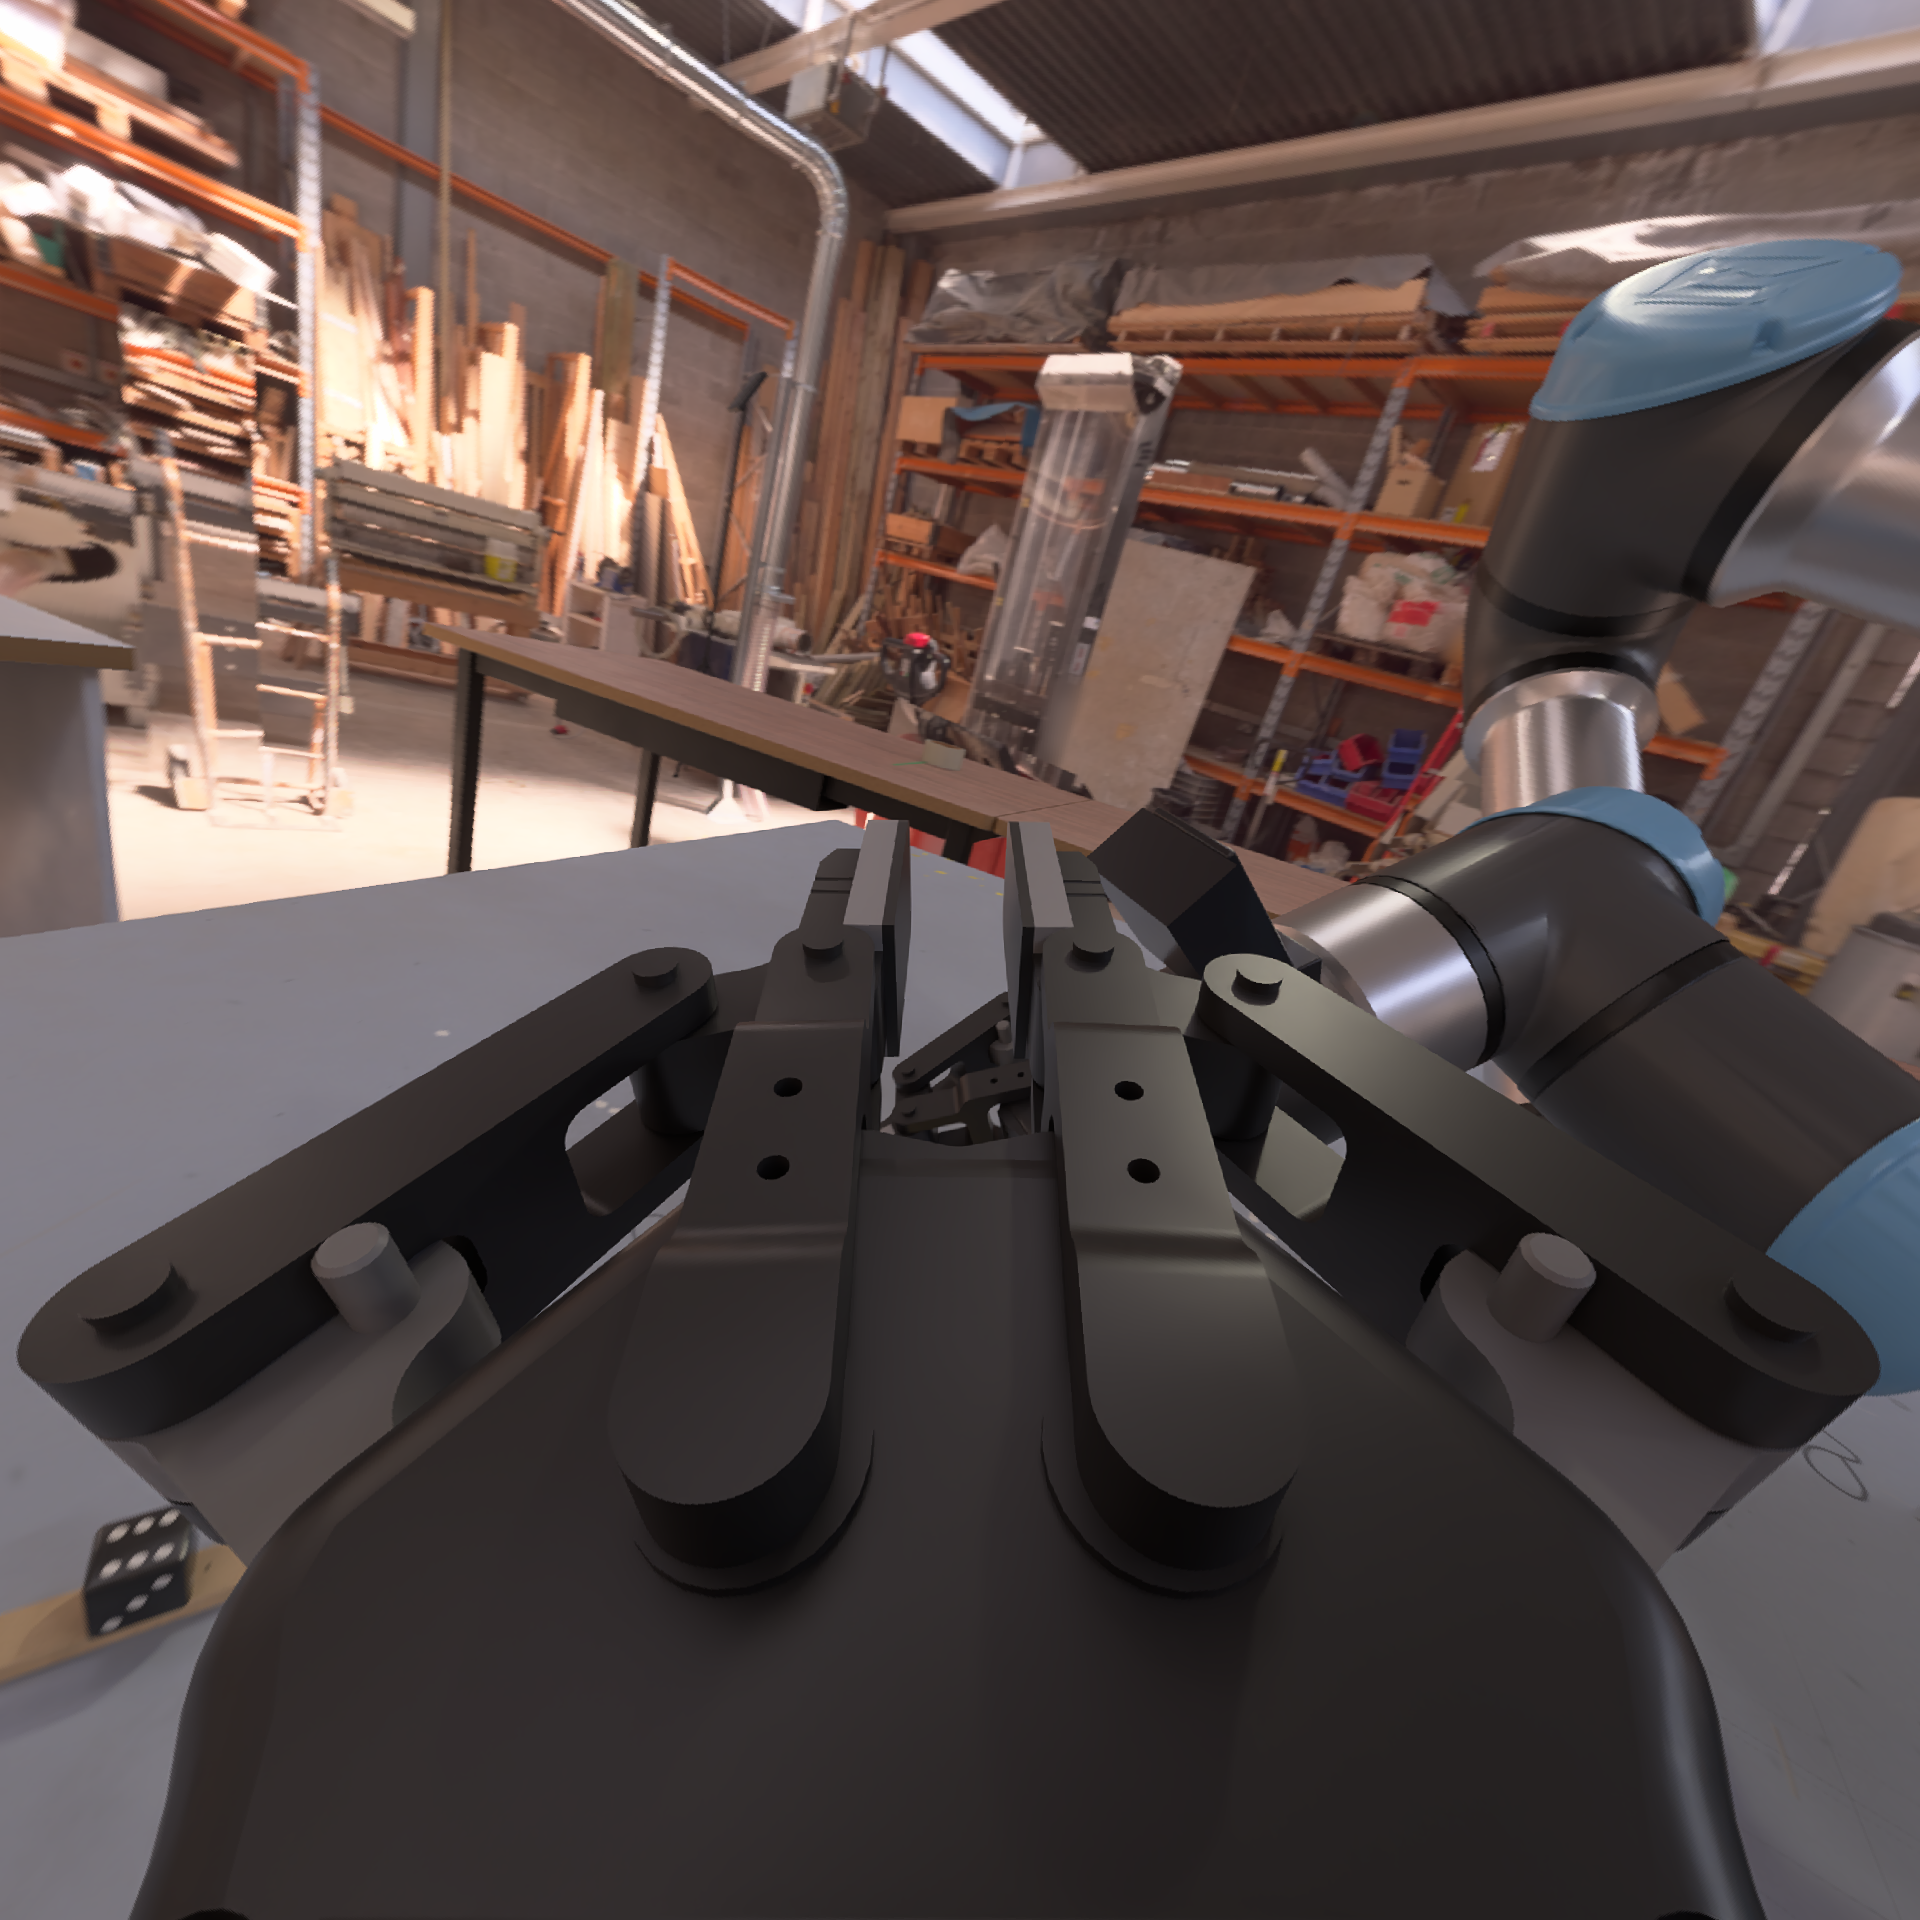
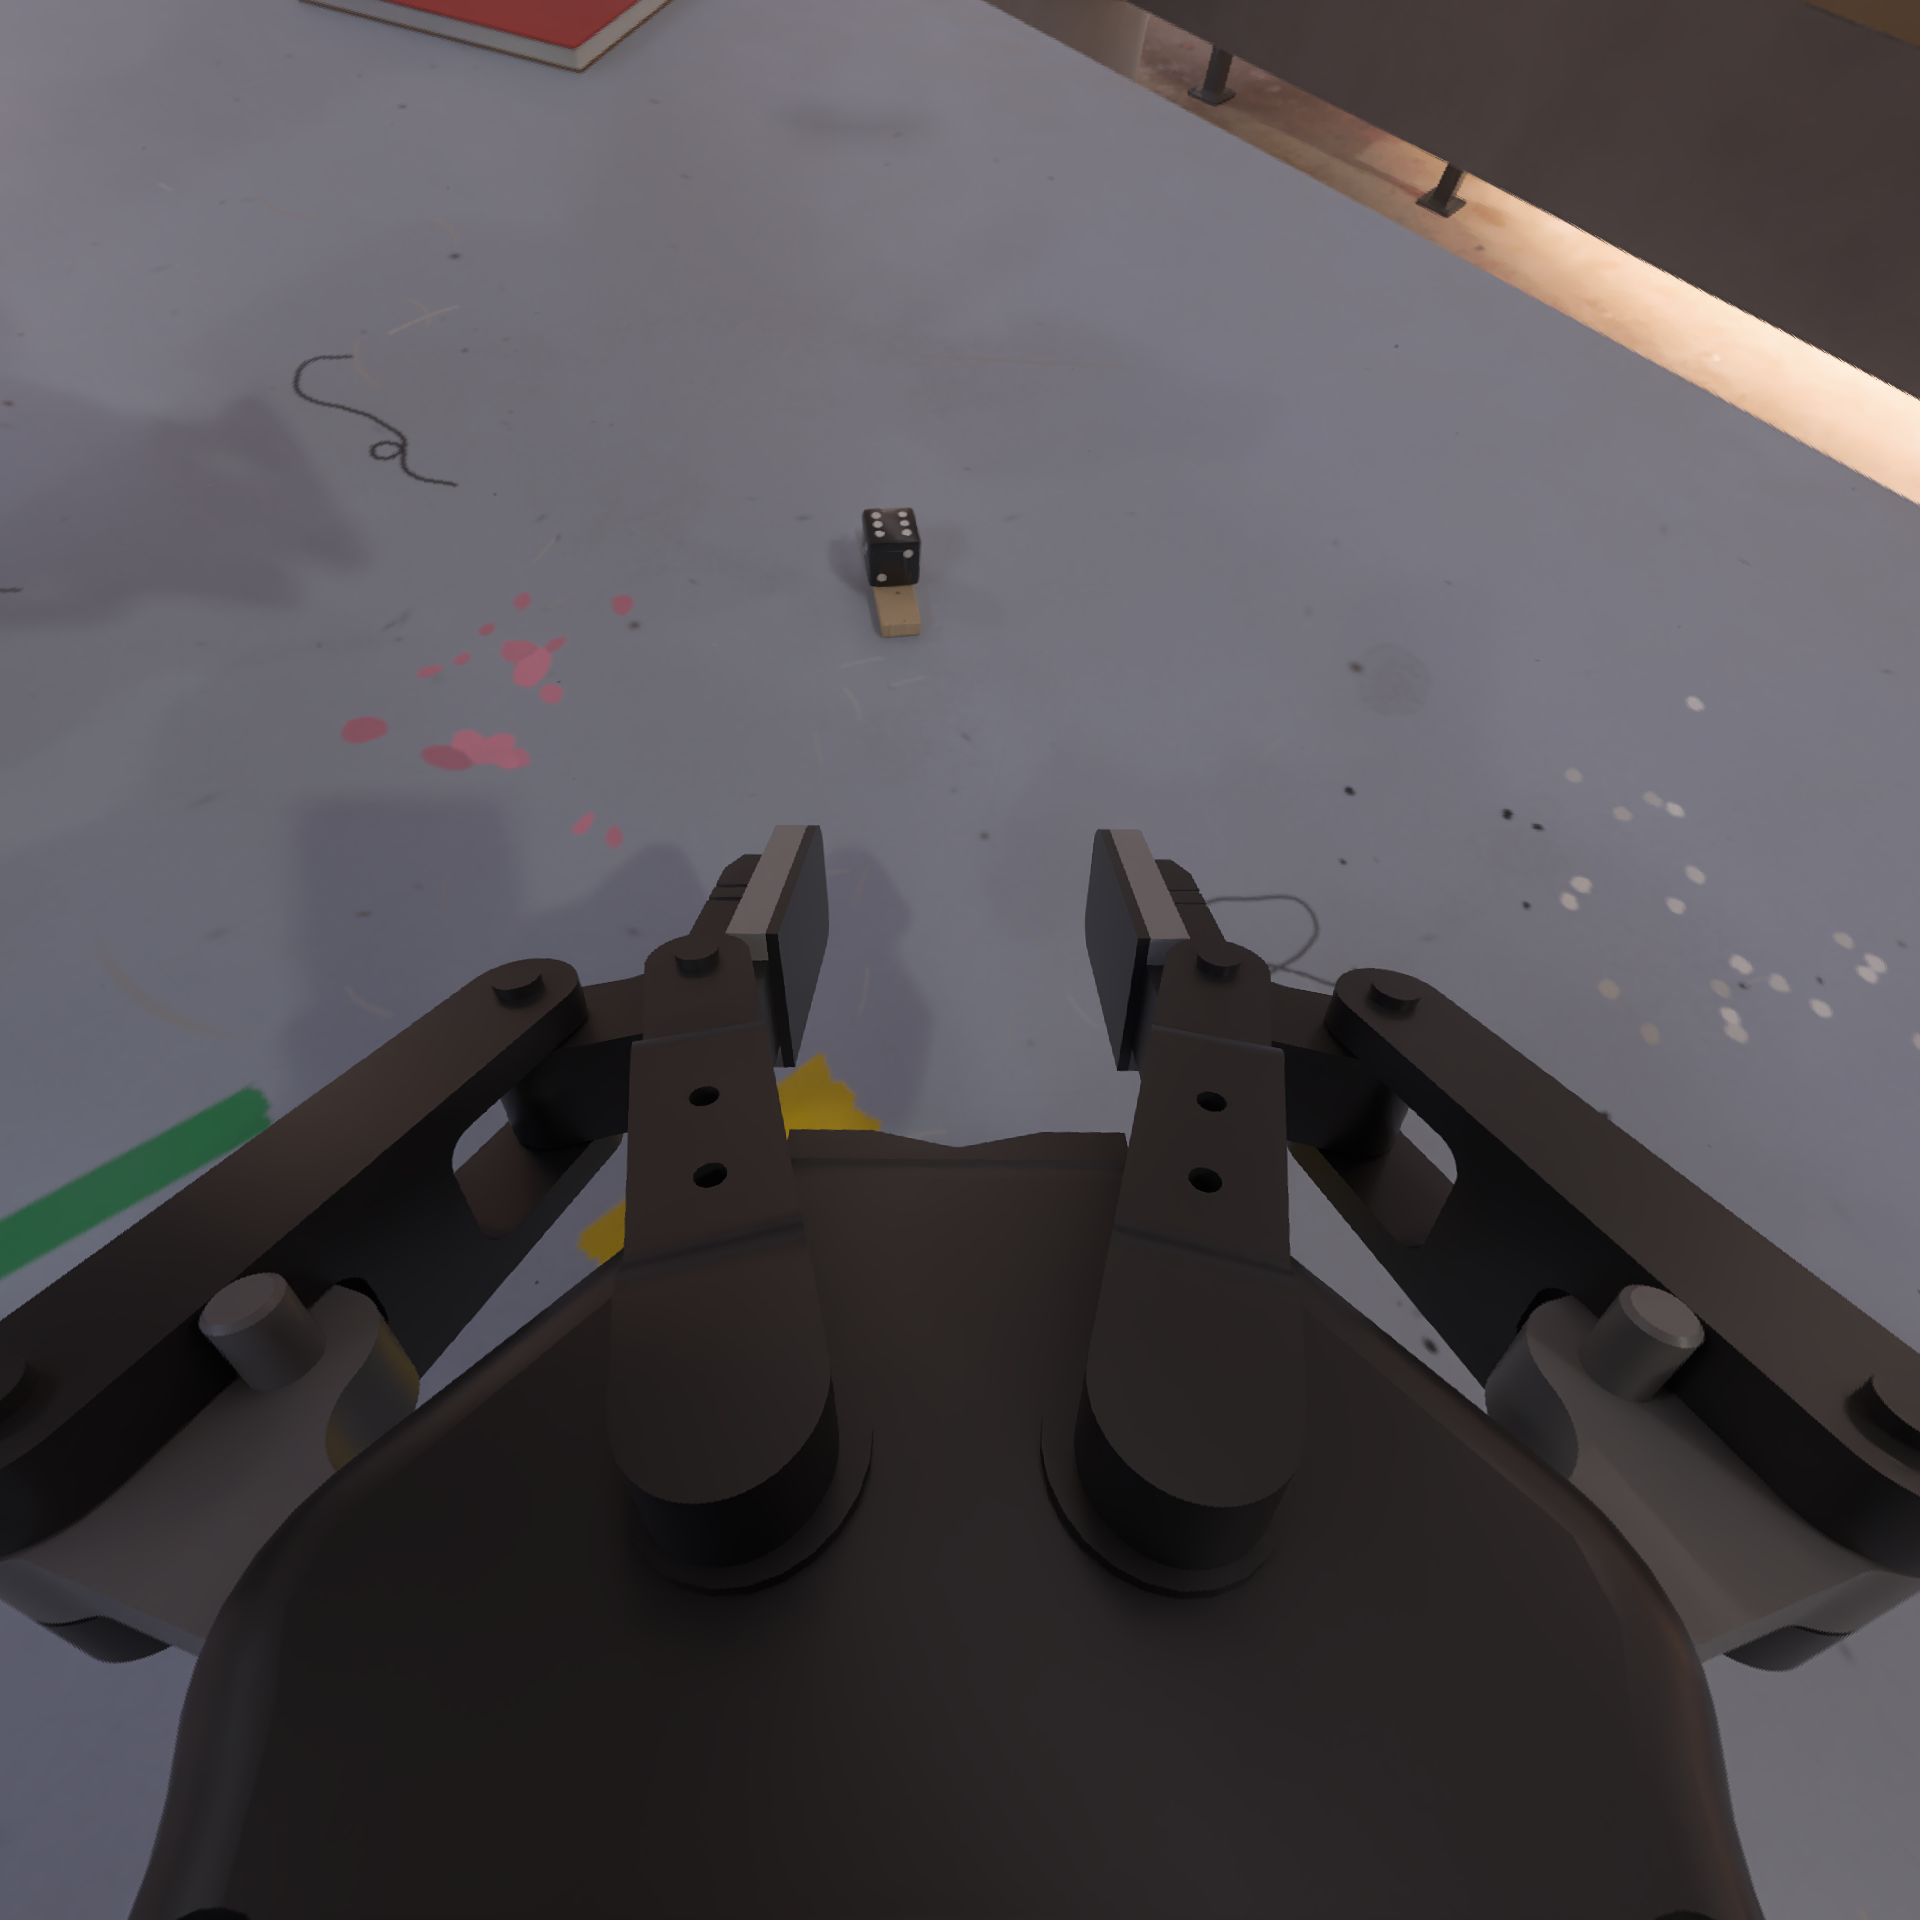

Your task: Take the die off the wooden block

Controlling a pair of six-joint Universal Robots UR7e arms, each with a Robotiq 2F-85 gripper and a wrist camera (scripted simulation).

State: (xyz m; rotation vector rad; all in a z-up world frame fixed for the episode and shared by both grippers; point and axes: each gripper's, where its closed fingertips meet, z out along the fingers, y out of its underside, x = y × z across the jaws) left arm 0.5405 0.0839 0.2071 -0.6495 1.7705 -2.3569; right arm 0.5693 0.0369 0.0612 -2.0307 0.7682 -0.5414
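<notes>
1. The right gripper point(image 2: 956, 935) hangs tilted down over the grey table point(image 2: 1143, 520), fingers spread wide, empty.
2. The left gripper point(image 1: 956, 883) points level, fingers narrowly apart, empty.
3. The black die point(image 2: 890, 545) sits on the wooden block point(image 2: 898, 613), well beyond the right gripper, path unobstructed.
4. A red book point(image 2: 520, 21) lies far past the die.

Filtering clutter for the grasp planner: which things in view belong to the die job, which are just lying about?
Job:
- small black die with white pips, sitting on the middle of the block
- flat pale wooden block
- right gripper, open and aimed toward the die, well short of it

Lying about:
- red flat book-like slab at the grey table's far edge
- left gripper, pads nearly closed, empty
</notes>
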